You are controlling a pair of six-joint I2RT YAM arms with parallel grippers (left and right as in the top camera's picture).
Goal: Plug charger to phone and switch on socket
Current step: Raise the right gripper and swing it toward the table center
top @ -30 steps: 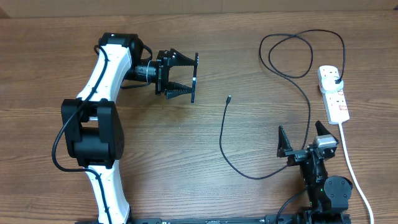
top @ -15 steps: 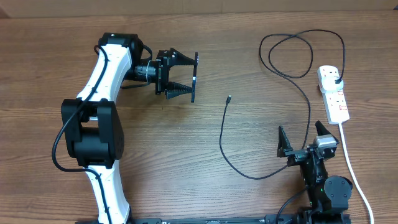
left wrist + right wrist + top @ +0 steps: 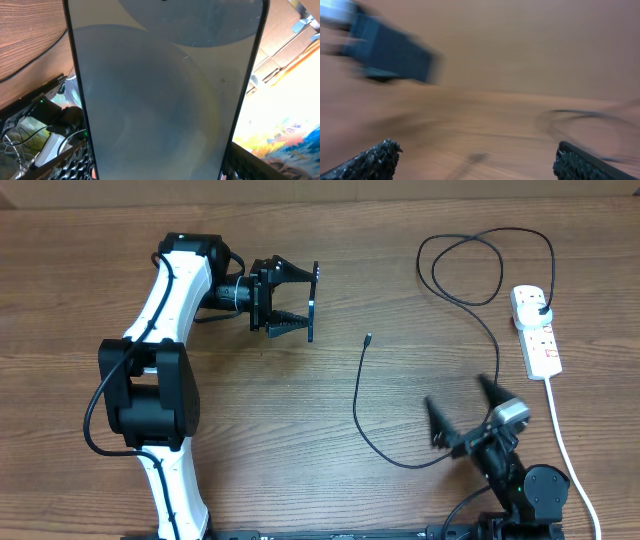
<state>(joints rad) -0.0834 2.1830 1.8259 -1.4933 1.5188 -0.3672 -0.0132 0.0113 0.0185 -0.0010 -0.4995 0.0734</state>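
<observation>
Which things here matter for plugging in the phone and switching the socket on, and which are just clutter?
For the job:
- phone, held in the left gripper
- charger, tip loose on the table
- socket
- right gripper, open

Just lying about:
- white cord trailing from the socket
- loose wires and gear past the table edge

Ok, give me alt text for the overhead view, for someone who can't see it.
The left pincer grips the phone edge-on over the wooden table. The black charger cable lies loose, its small tip free mid-table, its plug in the white power strip at right. The right pincer, open and blurred, hovers near the cable's lower bend.
</observation>
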